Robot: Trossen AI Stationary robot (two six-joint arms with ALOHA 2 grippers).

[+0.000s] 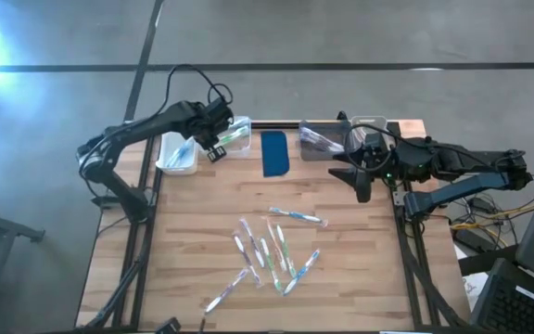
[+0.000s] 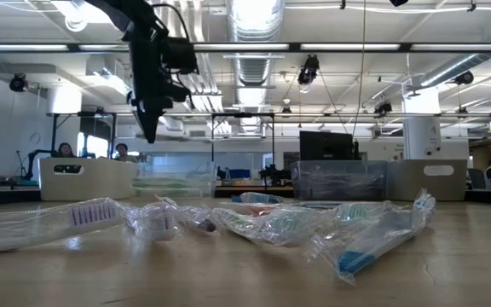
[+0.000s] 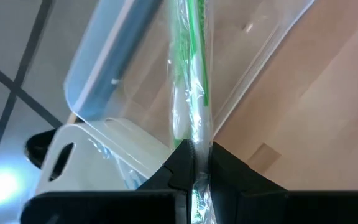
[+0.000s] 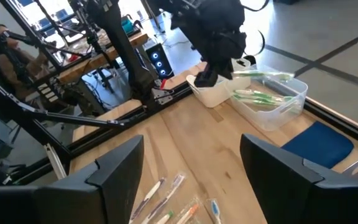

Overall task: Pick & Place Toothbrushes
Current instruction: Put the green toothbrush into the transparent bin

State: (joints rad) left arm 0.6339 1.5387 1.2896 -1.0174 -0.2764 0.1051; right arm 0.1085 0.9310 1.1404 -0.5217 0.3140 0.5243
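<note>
My left gripper [image 1: 218, 146] hangs over the far left of the table, shut on a green-and-white toothbrush [image 4: 263, 74] in a clear wrapper. The brush is above a clear bin [image 1: 240, 139] that holds other green toothbrushes [image 4: 257, 96]. Several wrapped toothbrushes [image 1: 269, 250] lie flat on the wood in the middle of the table, and they fill the foreground of the low view [image 2: 254, 223]. My right gripper [image 1: 360, 179] waits open at the far right, raised above the table, with nothing between its fingers [image 4: 117, 171]. My left gripper pinches the wrapped toothbrush between its two fingers near one end [image 3: 195, 144]. The fingers slant steeply down from above. The rest of the brush [image 3: 190, 56] sticks out past the fingertips over the clear bin, lifted clear of it.
A white bin [image 1: 176, 153] stands left of the clear one. A dark blue pad [image 1: 275, 153] lies to its right, then a grey bin [image 1: 323, 142] with wrapped brushes and another bin [image 1: 369, 125]. People sit in the room beyond the table [image 4: 5, 50].
</note>
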